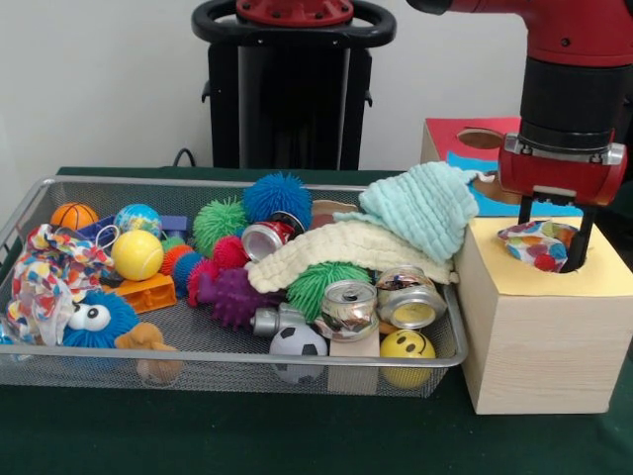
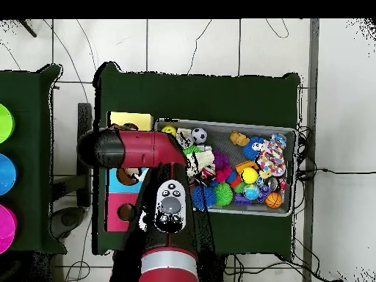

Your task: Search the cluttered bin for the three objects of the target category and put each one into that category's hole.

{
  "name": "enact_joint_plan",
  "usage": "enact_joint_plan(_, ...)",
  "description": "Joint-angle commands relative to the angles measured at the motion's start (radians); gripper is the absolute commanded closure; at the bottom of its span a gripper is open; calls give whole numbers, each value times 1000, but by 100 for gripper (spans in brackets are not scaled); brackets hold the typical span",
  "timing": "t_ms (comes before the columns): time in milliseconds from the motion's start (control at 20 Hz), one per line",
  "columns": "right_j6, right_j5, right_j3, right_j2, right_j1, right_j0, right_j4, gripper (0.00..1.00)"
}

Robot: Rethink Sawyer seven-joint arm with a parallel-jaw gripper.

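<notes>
The wire-mesh bin [image 1: 30, 193] is full of toys and cans. The pale wood box with a yellow face [image 1: 605, 279] stands at its right end. A dotted cloth [image 1: 534, 244] lies bunched in the box's hole, covering most of it. My gripper [image 1: 554, 242] hangs straight over the hole, open, one finger on each side of that cloth. More dotted cloth [image 1: 45, 269] lies heaped at the bin's left end, and also shows in the overhead view [image 2: 273, 158]. In the overhead view the arm hides the gripper and the hole; the bin [image 2: 288, 132] and yellow box [image 2: 131, 120] show.
A mint-green knit cloth [image 1: 425, 203] and a cream knit cloth [image 1: 336, 247] drape over the bin's right end against the yellow box. Red-faced [image 1: 450, 134] and blue-faced [image 1: 495, 203] boxes stand behind it. Spiky balls, cans and small balls fill the bin.
</notes>
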Motion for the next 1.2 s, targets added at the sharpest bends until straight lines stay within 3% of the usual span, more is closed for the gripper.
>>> enact_joint_plan(50,-26,248,133,-15,-104,-56,-65,0)
enact_joint_plan(300,-36,279,130,-24,-119,-50,-74,0)
enact_joint_plan(850,-23,244,126,-33,-110,-42,-79,0)
enact_joint_plan(900,-23,242,126,-33,-110,-42,-79,100)
enact_joint_plan(1200,-17,225,133,-22,-115,-50,-90,100)
